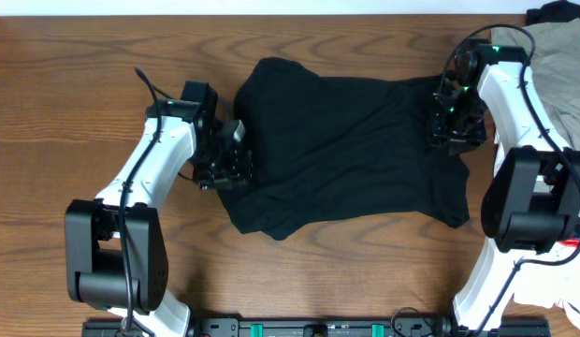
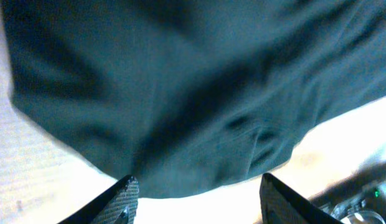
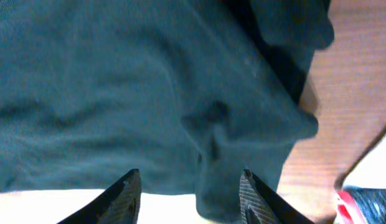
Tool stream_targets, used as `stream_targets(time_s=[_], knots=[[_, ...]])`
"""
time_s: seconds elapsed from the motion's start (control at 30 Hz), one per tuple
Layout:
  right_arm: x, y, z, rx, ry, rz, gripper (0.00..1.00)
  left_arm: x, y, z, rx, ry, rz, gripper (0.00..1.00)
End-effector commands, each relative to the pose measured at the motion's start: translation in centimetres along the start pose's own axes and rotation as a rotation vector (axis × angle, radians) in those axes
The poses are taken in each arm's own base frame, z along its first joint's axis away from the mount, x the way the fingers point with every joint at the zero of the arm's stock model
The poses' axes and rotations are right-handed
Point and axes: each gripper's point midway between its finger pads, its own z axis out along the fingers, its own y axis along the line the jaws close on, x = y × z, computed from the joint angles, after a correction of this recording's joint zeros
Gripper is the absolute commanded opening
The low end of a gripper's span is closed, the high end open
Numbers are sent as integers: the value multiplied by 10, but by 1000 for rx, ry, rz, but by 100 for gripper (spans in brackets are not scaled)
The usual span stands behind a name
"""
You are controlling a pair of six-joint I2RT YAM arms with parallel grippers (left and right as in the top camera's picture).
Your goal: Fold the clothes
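Two parted pairs, left fingers (image 2: 126, 194) and right fingers (image 3: 127, 190), hold nothing at opposite ends of the black garment (image 1: 346, 154) on the table (image 1: 75, 103).

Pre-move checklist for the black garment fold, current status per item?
1. Black garment on the table between both arms: ok.
2. Garment flat: not ok, wrinkled with uneven edges.
3. Left jaws open: ok, fingers apart at the garment's left edge.
4. Left jaws around fabric: not ok, the hem sits at the fingertips with bare table between them.
5. Right jaws around fabric: not ok, open above it, and a fabric ridge runs down below the fingers.
6. Beige garment clear of the fold area: ok, off at the far right corner.
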Motion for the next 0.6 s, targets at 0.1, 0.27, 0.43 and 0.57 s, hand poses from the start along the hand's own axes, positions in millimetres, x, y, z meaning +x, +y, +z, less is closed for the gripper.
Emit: stream_targets(time_s=[0.1,0.27,0.43,0.57], knots=[[10,-10,-48,-11,-119,19,51,20,9,-16,-139,7,39,64],[28,-13,-82,-1,-209,22,52,38,3,-31,-125,-93,-14,64],[45,-17,-96,27,-302,47,54,55,4,-32,-93,-216,-65,69],[51,-17,-89,23,-370,44,57,65,-1,-6,14,-205,-126,73]])
